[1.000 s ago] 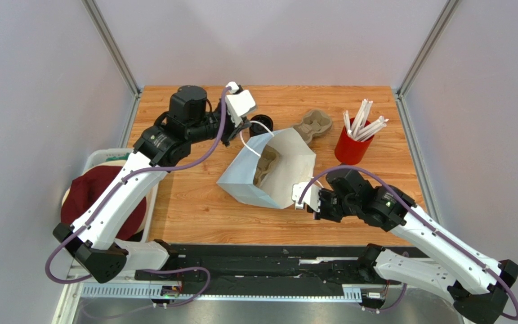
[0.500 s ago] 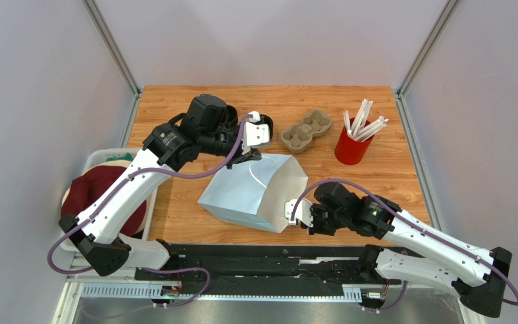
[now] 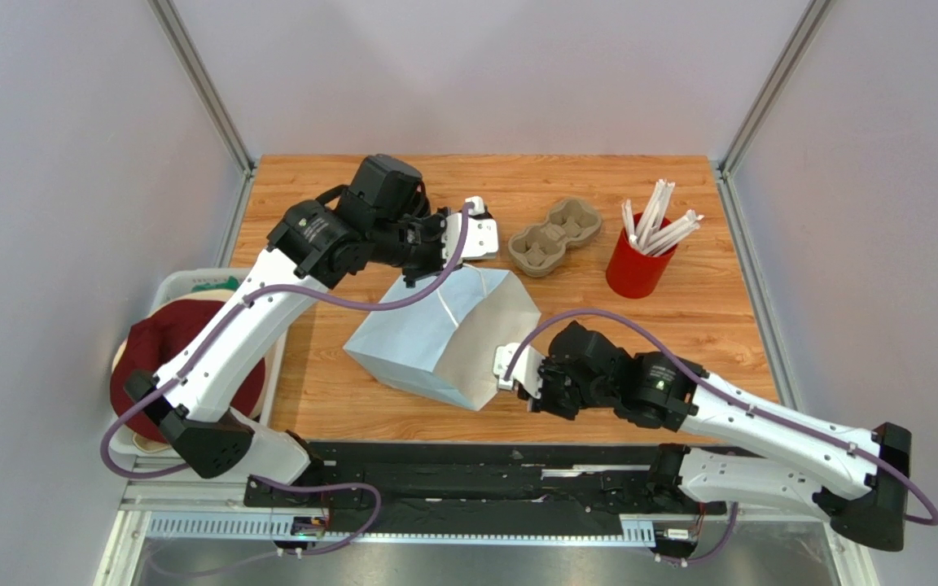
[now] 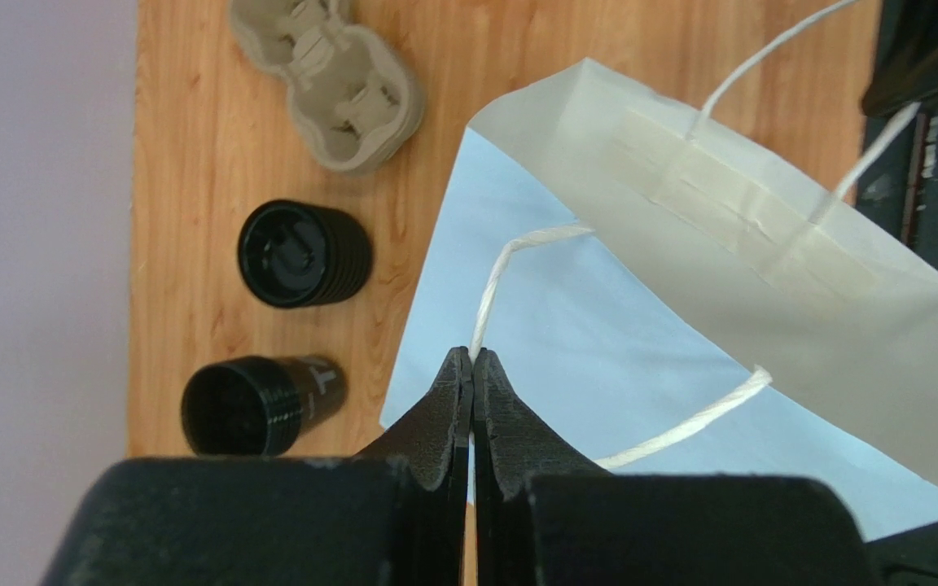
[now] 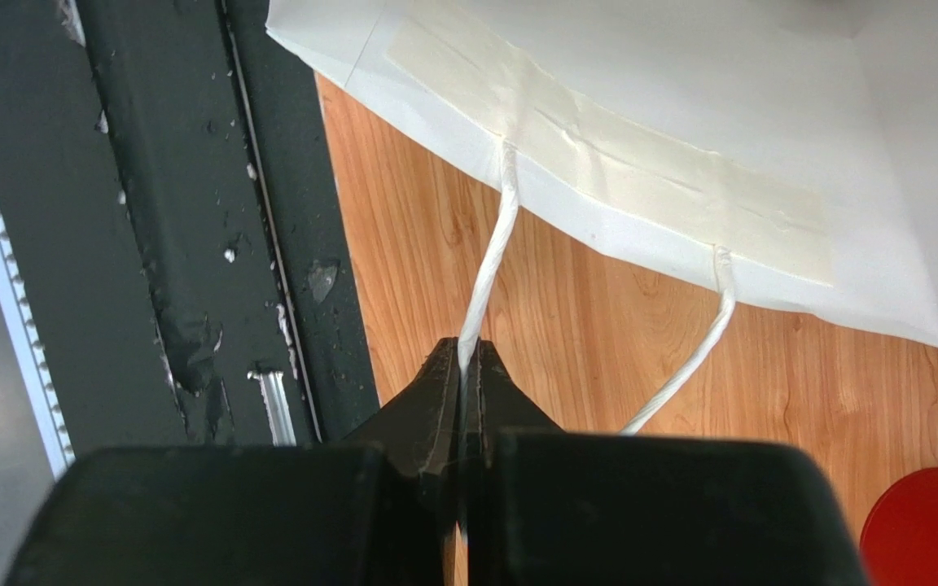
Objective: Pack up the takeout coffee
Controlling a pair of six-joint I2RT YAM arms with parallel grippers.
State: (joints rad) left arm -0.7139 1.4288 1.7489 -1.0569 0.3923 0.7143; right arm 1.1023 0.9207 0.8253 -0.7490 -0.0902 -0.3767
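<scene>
The light is bright and even, coming from above. The bag (image 3: 419, 348) throws only a soft shadow on the table (image 3: 682, 305). All views are sharp.

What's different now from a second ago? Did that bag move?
Yes. The white paper bag slid left and toward the near edge. The right gripper, shut on the near handle, moved left with it. The left gripper, shut on the far handle, swung round over the bag's far side. The cardboard cup carrier and the red cup of straws stayed put.
</scene>
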